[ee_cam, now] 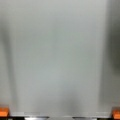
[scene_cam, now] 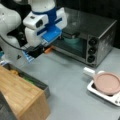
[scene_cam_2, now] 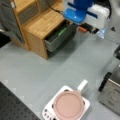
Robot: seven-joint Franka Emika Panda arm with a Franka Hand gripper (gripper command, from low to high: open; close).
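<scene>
Toaster oven (scene_cam: 87,37) stands at the table's (scene_cam: 67,82) far edge, its door shut, and we see our gripper (scene_cam: 48,49) just beside that door's front lip, orange fingertips (ee_cam: 3,112) spread wide apart, holding nothing. A teal bowl (scene_cam: 72,40) sits inside the oven. Near the table's right edge, a pink pan (scene_cam_2: 68,105) rests on a white burner (scene_cam_2: 86,103). An open drawer (scene_cam_2: 58,36) juts from the wooden cabinet (scene_cam_2: 42,22).

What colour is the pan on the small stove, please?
Pink, clearest in a front view: pan on stove.
</scene>
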